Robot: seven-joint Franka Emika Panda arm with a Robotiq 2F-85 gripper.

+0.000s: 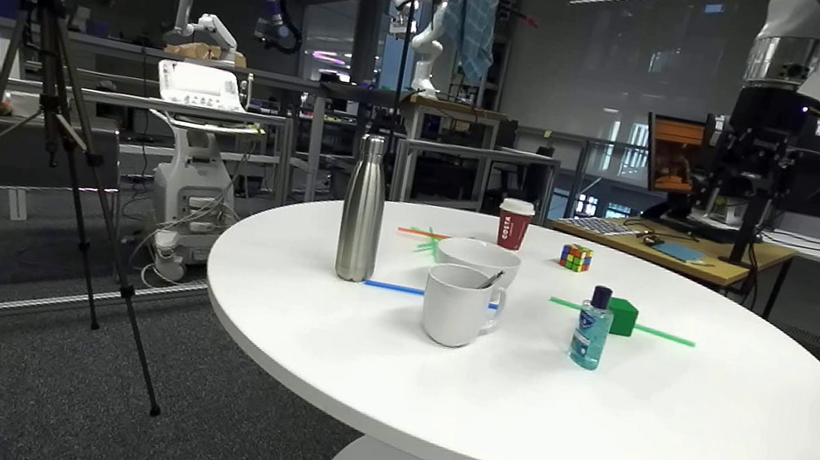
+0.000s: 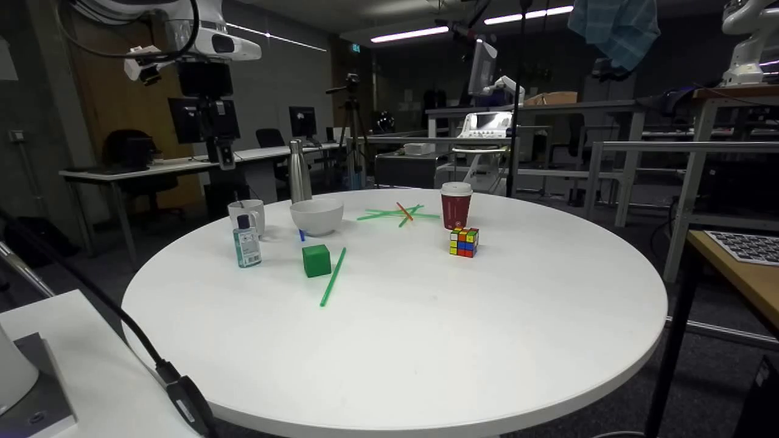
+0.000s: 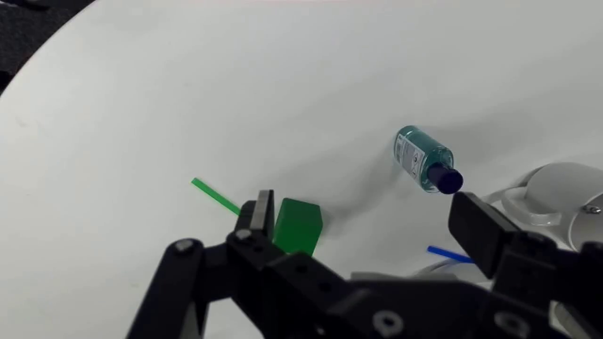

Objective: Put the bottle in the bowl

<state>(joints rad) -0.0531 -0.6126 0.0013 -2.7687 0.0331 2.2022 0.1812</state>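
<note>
The job looks to be at its first step: reaching for the bottle [image 1: 591,334], with the grasp not yet made. My gripper [image 3: 362,202] stands wide, its fingers [image 3: 483,230] far apart and nothing held, and it hangs well above the table [image 2: 426,340] in both exterior views. The bottle stands upright on the table, outside the bowl [image 2: 317,219], with the block [image 3: 301,221] and the mug [image 1: 449,309] near it. In the wrist view it shows beyond my fingertips, toward the finger at the right of that view, so I judge that I must shift until it sits centred, then descend and close on its body without knocking mug or block. Lifting it over the bowl and lowering it in would follow. The bottle is small, see-through and teal-blue, its sides smooth, its cap [image 1: 601,297] dark and narrower than the body; a pale label [image 3: 409,157] covers part of one face. I expect it to tip easily if one finger nudges it before the other meets it.
</note>
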